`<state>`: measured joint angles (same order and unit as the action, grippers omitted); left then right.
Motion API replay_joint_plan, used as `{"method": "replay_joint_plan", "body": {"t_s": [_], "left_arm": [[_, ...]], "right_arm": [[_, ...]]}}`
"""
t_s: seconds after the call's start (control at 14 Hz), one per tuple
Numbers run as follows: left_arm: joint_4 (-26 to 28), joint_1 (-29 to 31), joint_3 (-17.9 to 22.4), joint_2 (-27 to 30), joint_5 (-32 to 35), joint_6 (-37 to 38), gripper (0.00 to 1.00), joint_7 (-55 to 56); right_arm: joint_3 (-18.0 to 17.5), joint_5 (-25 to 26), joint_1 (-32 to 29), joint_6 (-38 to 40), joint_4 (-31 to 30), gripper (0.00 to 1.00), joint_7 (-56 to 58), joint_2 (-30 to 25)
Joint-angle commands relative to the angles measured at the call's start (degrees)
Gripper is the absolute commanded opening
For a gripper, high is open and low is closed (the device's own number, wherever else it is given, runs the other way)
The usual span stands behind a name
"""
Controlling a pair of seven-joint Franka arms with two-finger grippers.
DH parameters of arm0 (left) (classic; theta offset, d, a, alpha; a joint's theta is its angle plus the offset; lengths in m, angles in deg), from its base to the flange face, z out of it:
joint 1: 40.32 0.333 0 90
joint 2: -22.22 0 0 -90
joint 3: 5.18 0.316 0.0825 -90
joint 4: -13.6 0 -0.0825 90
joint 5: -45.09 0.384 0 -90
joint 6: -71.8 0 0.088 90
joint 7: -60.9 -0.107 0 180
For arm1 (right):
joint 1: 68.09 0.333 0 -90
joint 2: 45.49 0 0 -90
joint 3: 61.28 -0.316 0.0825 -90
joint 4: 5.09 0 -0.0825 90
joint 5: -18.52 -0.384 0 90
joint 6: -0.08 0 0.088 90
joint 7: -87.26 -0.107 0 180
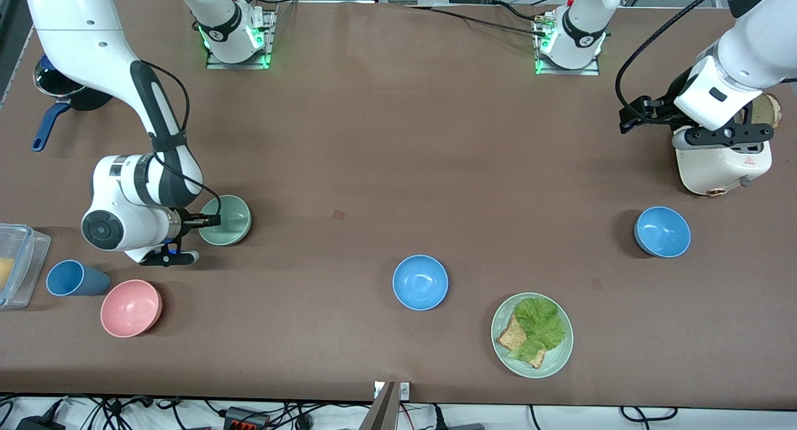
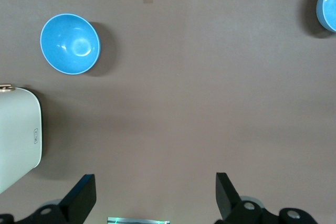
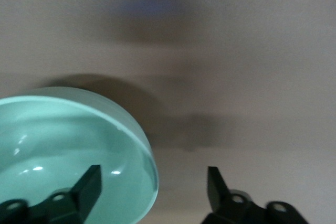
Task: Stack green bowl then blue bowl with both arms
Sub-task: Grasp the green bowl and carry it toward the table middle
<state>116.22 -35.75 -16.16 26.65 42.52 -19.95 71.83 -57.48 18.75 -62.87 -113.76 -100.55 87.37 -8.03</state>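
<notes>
The green bowl (image 1: 226, 220) sits upright on the table toward the right arm's end. My right gripper (image 1: 207, 220) is low at its rim and open. In the right wrist view one finger (image 3: 86, 188) is over the inside of the green bowl (image 3: 63, 150) and the other is outside it, so the jaws straddle the rim without closing. One blue bowl (image 1: 420, 282) sits mid-table and its twin (image 1: 662, 231) sits toward the left arm's end. My left gripper (image 1: 722, 136) is open and empty, up over the table by the toaster. The left wrist view (image 2: 155, 195) shows both blue bowls (image 2: 70, 44) (image 2: 328, 4).
A white toaster (image 1: 725, 162) stands under the left arm. A green plate (image 1: 560, 355) with lettuce and bread lies near the front edge. A pink bowl (image 1: 131, 307), a blue cup (image 1: 75, 279), a clear container (image 1: 15, 265) and a dark pot (image 1: 62, 94) are at the right arm's end.
</notes>
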Motion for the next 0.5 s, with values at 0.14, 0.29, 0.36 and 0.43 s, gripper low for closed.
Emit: {"method": "replay_joint_plan", "body": {"t_s": [0.14, 0.29, 0.36, 0.43], "left_arm": [[-2.6, 0.61, -0.36, -1.45, -1.39, 2.01, 1.0, -0.04], [-2.6, 0.61, -0.36, -1.45, -1.3, 2.01, 1.0, -0.04], [-2.6, 0.61, -0.18, -1.45, -1.3, 2.09, 1.0, 0.05], [-2.51, 0.61, -0.01, -1.45, -1.3, 2.27, 1.0, 0.4]], "right_arm": [[-0.37, -0.22, -0.04, 0.64, 0.54, 0.0, -0.64, 0.34], [-0.63, -2.23, 0.75, 0.81, 1.15, 0.0, -0.46, 0.07], [-0.72, -3.12, 0.75, 0.73, 1.41, 0.0, 0.06, -0.01], [-0.98, -3.04, 1.1, 0.81, 2.29, 0.0, 0.5, -0.1]]}}
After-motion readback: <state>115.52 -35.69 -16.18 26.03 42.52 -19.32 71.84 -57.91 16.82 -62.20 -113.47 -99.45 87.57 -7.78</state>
